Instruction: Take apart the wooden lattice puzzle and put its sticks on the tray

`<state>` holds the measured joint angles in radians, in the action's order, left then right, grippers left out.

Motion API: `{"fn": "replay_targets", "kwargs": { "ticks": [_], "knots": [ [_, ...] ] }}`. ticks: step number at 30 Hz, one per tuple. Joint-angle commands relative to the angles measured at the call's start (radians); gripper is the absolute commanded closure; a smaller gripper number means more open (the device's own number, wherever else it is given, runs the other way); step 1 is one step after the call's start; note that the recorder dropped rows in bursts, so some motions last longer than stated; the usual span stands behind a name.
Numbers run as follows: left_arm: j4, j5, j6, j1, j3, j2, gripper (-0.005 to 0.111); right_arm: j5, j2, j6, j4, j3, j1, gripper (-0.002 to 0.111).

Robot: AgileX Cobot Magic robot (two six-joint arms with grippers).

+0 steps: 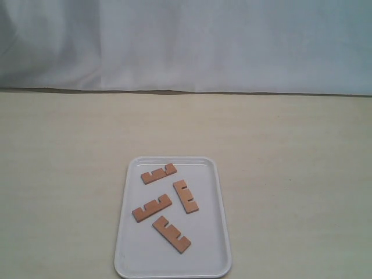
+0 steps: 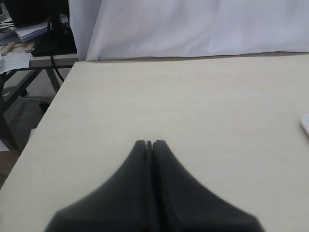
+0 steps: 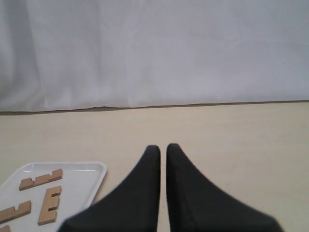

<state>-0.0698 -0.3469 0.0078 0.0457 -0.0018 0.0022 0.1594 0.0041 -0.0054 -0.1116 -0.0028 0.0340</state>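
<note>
The white tray (image 1: 206, 244) lies at the front centre of the table in the exterior view. Several separate light-brown notched sticks lie flat on it, apart from one another: one at the far end (image 1: 158, 174), one at the middle right (image 1: 185, 196), one at the middle left (image 1: 151, 208) and one nearest (image 1: 171, 234). No assembled lattice puzzle shows. Neither arm appears in the exterior view. My left gripper (image 2: 149, 143) is shut and empty over bare table. My right gripper (image 3: 163, 147) has its fingers almost together, holding nothing, beside the tray's corner (image 3: 91, 176), where sticks (image 3: 41, 180) show.
A white cloth backdrop (image 1: 186, 46) hangs behind the beige table (image 1: 290, 151). In the left wrist view the table's side edge (image 2: 43, 121) drops off toward a cluttered desk and cables (image 2: 34, 34). A sliver of the tray (image 2: 305, 124) shows there.
</note>
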Motion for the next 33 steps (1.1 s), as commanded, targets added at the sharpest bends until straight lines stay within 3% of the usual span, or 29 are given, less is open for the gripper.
{"fn": "replay_targets", "kwargs": {
  "ticks": [1, 33],
  "knots": [
    [0.001, 0.016, -0.001, 0.000, 0.002, -0.002, 0.107, 0.011, -0.004, -0.011, 0.020, 0.003, -0.001, 0.104],
    [0.001, 0.016, -0.001, 0.000, 0.002, -0.002, 0.107, 0.067, -0.004, -0.009, 0.019, 0.003, -0.001, 0.104]
  ]
}}
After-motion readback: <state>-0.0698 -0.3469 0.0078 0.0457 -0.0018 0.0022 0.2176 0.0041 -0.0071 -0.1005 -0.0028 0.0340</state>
